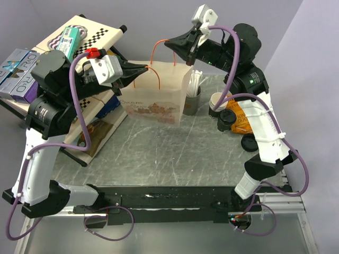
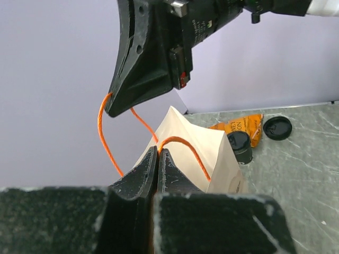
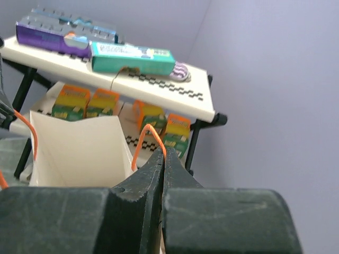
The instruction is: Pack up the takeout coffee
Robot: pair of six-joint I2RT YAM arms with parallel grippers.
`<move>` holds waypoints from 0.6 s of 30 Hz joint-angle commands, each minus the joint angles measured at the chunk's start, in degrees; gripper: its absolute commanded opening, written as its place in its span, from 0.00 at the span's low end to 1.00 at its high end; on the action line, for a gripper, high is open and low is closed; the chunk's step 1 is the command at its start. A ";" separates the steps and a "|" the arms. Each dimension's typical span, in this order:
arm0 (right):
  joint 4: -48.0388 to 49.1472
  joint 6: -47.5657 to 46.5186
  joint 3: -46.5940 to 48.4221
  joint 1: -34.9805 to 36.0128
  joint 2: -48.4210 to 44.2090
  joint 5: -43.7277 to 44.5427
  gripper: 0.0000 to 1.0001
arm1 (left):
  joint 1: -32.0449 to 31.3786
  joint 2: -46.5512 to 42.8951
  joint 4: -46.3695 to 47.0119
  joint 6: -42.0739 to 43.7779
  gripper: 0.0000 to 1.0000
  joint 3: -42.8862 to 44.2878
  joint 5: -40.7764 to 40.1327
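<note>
The left claw (image 2: 158, 154) is pressed together on the left handle (image 2: 183, 142) of the bag (image 2: 204, 153), with the orange cord pinched right at the fingertips above the bag's top edge. The right claw (image 3: 163, 154) is likewise clamped on the right handle (image 3: 147, 133), which is drawn up in a loop above the middle of the bag's far edge. The bag itself is seen hanging upright over the bench (image 1: 159, 153), its top pulled between the two claws and its pale inside shown in the right wrist view. A dark holder (image 1: 193, 101) filled with white sticks is set just beside the bag's right side. A stack of white cups (image 1: 216, 100) is placed further right of the bag. The coffee (image 1: 226, 119) is found beyond those, upright on the bench, well apart from the bag and outside it, its black top in place. An orange packet (image 1: 244, 120) is laid just beside the coffee, on the side away from the bag. A loose black lid (image 1: 249, 142) is laid flat still further from the bag, toward the arm bases. To the bag's left, a shelf (image 1: 100, 33) loaded with boxes is seen close by.
</note>
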 commanded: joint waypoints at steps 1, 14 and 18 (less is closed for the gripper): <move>5.71 1.99 3.22 0.05 -0.12 1.25 0.00 | -0.15 0.47 3.42 0.70 0.01 3.70 -0.84; 6.24 1.99 0.50 0.13 -0.74 0.98 0.00 | -0.15 -0.14 3.68 0.09 0.01 2.22 -1.37; 5.02 2.52 -4.50 0.22 -1.79 0.20 0.00 | -0.15 -2.43 4.90 -0.44 0.01 -3.84 -2.16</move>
